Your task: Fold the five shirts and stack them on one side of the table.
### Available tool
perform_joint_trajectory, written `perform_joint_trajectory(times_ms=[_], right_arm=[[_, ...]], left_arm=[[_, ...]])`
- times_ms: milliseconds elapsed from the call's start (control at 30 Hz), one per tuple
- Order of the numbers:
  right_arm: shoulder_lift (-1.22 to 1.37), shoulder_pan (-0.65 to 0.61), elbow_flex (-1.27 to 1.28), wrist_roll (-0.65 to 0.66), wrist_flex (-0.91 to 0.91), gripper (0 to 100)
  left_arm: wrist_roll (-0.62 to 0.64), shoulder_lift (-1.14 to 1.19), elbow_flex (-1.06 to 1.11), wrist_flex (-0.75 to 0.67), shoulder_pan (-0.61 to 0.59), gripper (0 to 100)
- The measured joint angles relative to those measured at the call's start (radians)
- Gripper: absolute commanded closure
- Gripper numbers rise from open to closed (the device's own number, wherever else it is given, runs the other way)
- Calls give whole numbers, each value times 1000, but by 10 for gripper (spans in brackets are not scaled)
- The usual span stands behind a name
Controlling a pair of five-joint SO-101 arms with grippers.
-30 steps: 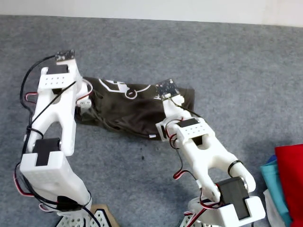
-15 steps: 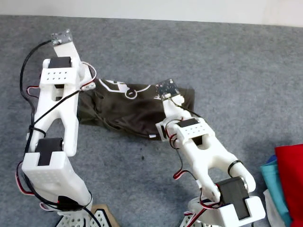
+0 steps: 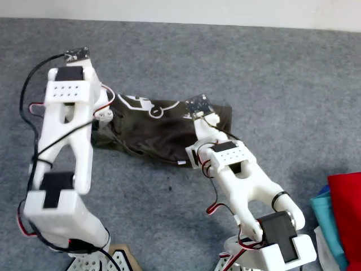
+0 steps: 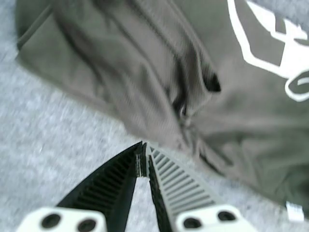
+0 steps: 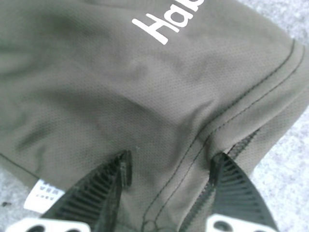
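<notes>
The left gripper (image 4: 145, 162) has its fingers pressed together, the dark shirt (image 4: 193, 87) just beyond its tips. The right gripper (image 5: 171, 169) is spread wide, with the shirt's stitched hem between its fingers.

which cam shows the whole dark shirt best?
High view: the dark shirt shows nearly whole, spread on the grey carpet. Left wrist view gives a crumpled edge and white print beyond the shut left claw; right wrist view gives a stitched hem under the open right claw.
</notes>
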Motion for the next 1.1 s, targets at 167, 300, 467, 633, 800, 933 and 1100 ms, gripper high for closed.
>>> perform_joint_trajectory(times_ms=[167, 300, 467, 633, 800, 933, 1100], right_arm=[[0, 0, 0, 0, 0, 736], [0, 0, 0, 0, 0, 736], [0, 0, 0, 0, 0, 736], [0, 0, 0, 0, 0, 736], [0, 0, 0, 0, 0, 736], [0, 0, 0, 0, 0, 736], [0, 0, 0, 0, 0, 736]], left_arm=[[-52, -106, 229, -98, 12, 993], [-74, -109, 410, -299, 9, 993], [-110, -109, 456, -359, 9, 993], [-110, -28, 442, -456, 6, 993], [-110, 100, 301, -439, 0, 993], [-77, 164, 170, -400, 0, 993], [-57, 178, 86, -361, 0, 993]])
